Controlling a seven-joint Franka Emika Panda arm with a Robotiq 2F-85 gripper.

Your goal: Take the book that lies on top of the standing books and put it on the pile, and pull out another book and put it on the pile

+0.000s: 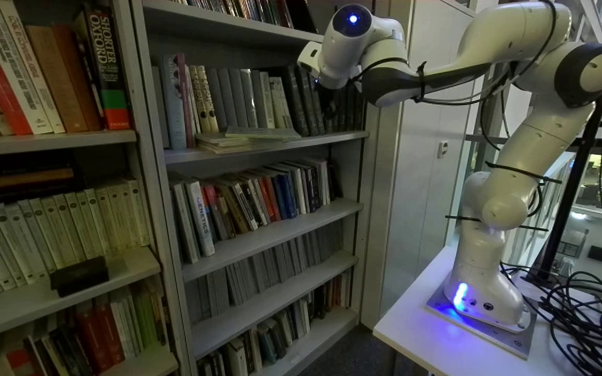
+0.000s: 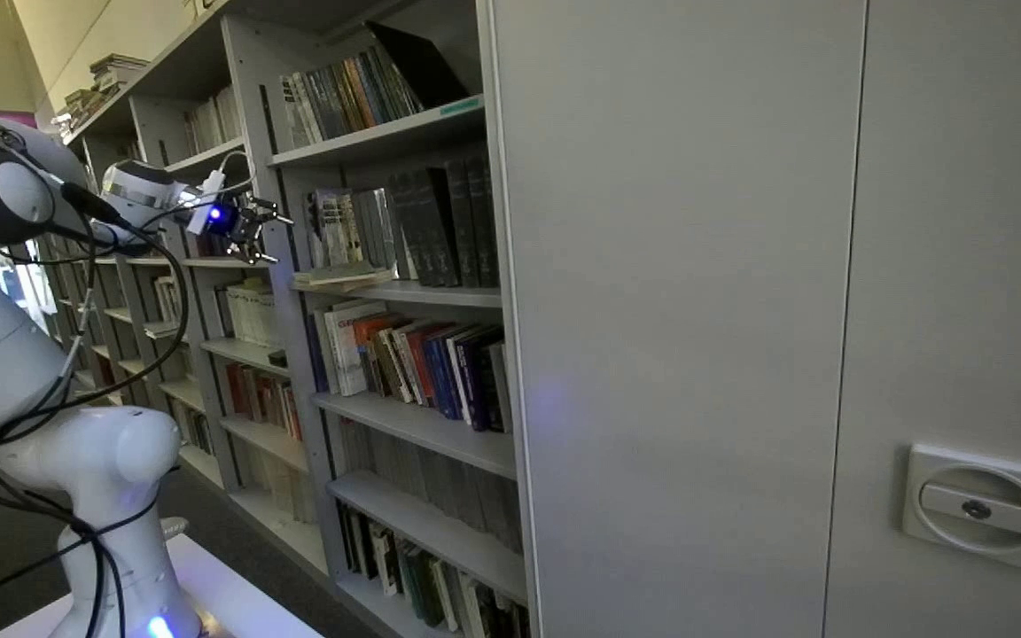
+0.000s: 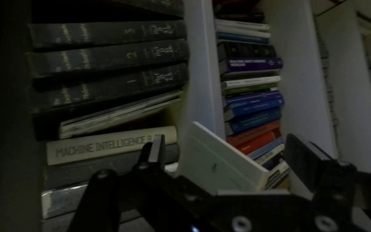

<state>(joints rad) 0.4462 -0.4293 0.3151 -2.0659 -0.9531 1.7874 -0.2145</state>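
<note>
Two fingers [image 3: 303, 158], well apart: my gripper [image 3: 225, 141] is spread wide, the pile [image 3: 216, 166] showing through the gap in the wrist view. In an exterior view it hangs out from the front edge of the shelf [image 2: 453, 297], apart from the books.

Pile lies flat at that edge, nearer the left corner in both exterior views. Uppermost cover pale grey-green, matt, small dark emblem mid-board, cream along the side. Standing books [image 1: 235, 99] upright behind it, thin, in grey, white and beige, one with a foil-like shine. A cream spine [image 3: 101, 148] reads MACHINE INTELLIGENCE, its tail end partly blocked by a finger. Thin pale books [image 3: 118, 113] tilt between that and the dark volumes [image 3: 108, 57], gilt-lettered, numbered 1 to 3.

Hard to make out: gripper parts cover some of the pile and lower spines in the wrist view; its left margin runs nearly black. In an exterior view the arm [image 1: 528, 141] masks part of the dark volumes, and the gripper melts into their shadow.
</note>
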